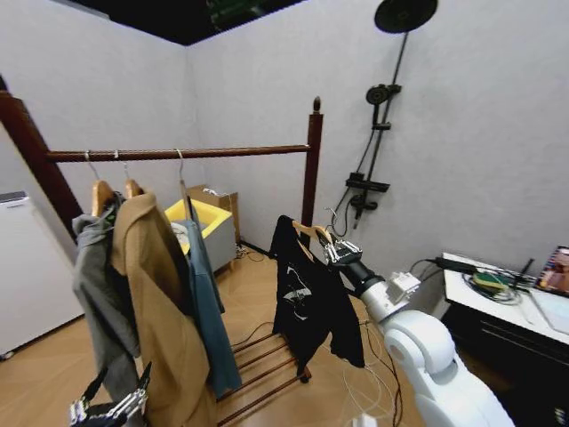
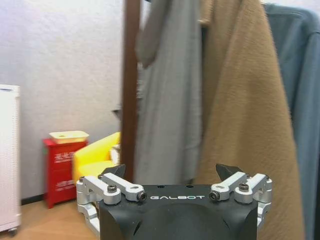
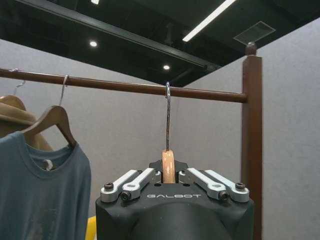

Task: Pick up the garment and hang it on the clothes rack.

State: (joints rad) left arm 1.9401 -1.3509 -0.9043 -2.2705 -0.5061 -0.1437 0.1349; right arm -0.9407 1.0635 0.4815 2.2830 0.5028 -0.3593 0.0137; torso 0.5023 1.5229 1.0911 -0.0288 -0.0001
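Note:
The garment (image 1: 307, 298), a black T-shirt with a pale print, hangs from a light wooden hanger (image 1: 311, 233). My right gripper (image 1: 336, 250) is shut on the hanger's neck (image 3: 168, 167). The shirt hangs in front of the clothes rack's right post (image 1: 312, 165), well below the rail (image 1: 178, 153). In the right wrist view the metal hook (image 3: 167, 112) rises in line with the rail (image 3: 125, 86). My left gripper (image 1: 111, 407) sits low beside the tan coat (image 1: 164, 320); it is open (image 2: 173, 172) and holds nothing.
A grey garment (image 1: 98, 294) and a blue T-shirt (image 1: 209, 311) also hang on the rail. A black shower-head stand (image 1: 382, 133) is to the right of the right post. A yellow box (image 1: 200, 218), a white appliance (image 1: 27, 267) and a desk (image 1: 480, 298) ring the rack.

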